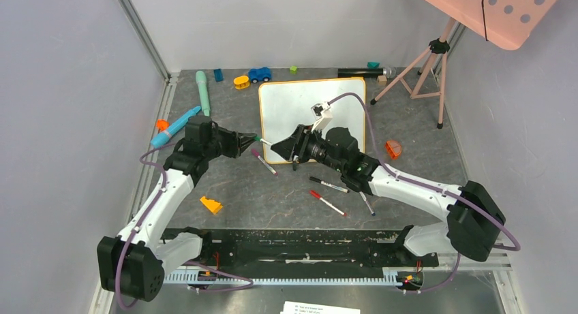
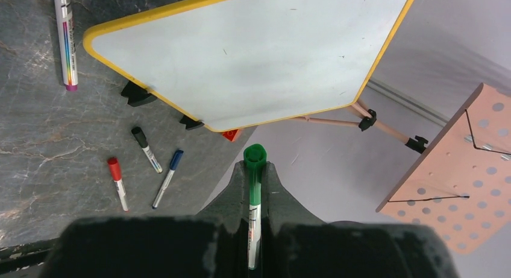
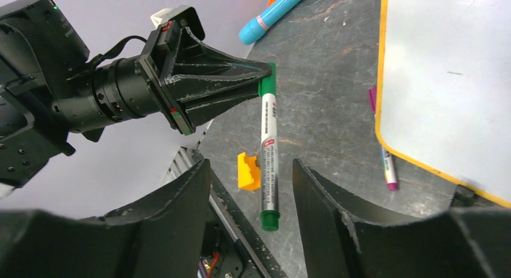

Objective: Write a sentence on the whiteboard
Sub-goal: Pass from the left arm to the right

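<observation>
The left hand (image 3: 264, 79) clenches the green marker (image 3: 268, 151) at its cap. The barrel runs lengthwise between the released, untouching fingers of the right hand (image 3: 250, 166). The whiteboard (image 3: 446, 79) lies just beside both.

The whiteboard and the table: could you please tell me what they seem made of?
Whiteboard: smooth, faintly glossy white sheet, probably coated board; yellow rim looks plastic. Table: matte dark grey with pale marble-like veins, stone or a stone-print cover, unclear.

Green marker (image 2: 254, 196) in left gripper (image 2: 255, 171), whiteboard (image 2: 253, 55) beyond

Bright even lt, soft shadows, pics sharp
</observation>
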Tool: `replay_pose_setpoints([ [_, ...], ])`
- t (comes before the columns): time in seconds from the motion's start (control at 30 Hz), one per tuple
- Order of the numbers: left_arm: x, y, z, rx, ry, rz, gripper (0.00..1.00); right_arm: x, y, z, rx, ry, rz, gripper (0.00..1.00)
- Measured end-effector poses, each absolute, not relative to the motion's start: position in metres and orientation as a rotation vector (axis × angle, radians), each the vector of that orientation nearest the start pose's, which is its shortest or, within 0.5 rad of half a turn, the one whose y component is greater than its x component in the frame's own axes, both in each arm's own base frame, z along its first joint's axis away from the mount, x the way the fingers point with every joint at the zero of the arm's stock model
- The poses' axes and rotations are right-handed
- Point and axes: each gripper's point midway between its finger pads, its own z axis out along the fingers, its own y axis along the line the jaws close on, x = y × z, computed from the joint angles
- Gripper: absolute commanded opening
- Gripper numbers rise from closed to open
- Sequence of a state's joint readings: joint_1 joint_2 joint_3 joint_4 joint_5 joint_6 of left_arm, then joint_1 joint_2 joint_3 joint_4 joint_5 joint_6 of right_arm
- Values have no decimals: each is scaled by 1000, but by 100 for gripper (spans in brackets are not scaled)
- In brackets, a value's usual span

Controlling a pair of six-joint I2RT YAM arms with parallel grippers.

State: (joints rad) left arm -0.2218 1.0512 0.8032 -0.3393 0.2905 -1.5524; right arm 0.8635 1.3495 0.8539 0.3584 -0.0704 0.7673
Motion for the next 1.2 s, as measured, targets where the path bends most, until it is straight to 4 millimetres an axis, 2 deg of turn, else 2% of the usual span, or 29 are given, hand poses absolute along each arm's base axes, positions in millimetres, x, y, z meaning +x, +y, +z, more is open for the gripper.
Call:
replay_pose_setpoints([
  [0.1,305,-163,214,-1368,2033,-1254,2,258,370,244,-147,1876,1245,40],
  [0.23,303,-166,215,-1375,2037,-1264,2,259,373,242,-143,1883,1244,40],
  [0.3,303,-167,215,-1379,2037,-1269,2,260,373,240,-139,1886,1238,34],
  [0.53,298,-171,220,-1354,2032,-1291,2,268,379,239,-119,1894,1223,32],
  [0.7,295,-172,221,-1346,2033,-1297,2,271,382,237,-109,1898,1219,19],
  [0.77,294,-172,219,-1349,2036,-1294,2,271,383,235,-107,1904,1218,17],
  [0.8,294,-171,218,-1350,2037,-1292,2,271,383,234,-107,1908,1217,2],
  [0.97,294,-170,216,-1357,2035,-1284,3,271,384,230,-101,1922,1216,0],
  [1.0,294,-171,216,-1357,2036,-1284,11,271,384,230,-102,1924,1215,0],
  [1.03,294,-171,215,-1357,2037,-1283,32,271,384,230,-101,1925,1215,0],
  [1.1,294,-170,214,-1360,2036,-1281,64,271,384,229,-102,1927,1214,0],
  [1.2,293,-171,214,-1361,2038,-1291,93,270,382,229,-104,1931,1208,0],
])
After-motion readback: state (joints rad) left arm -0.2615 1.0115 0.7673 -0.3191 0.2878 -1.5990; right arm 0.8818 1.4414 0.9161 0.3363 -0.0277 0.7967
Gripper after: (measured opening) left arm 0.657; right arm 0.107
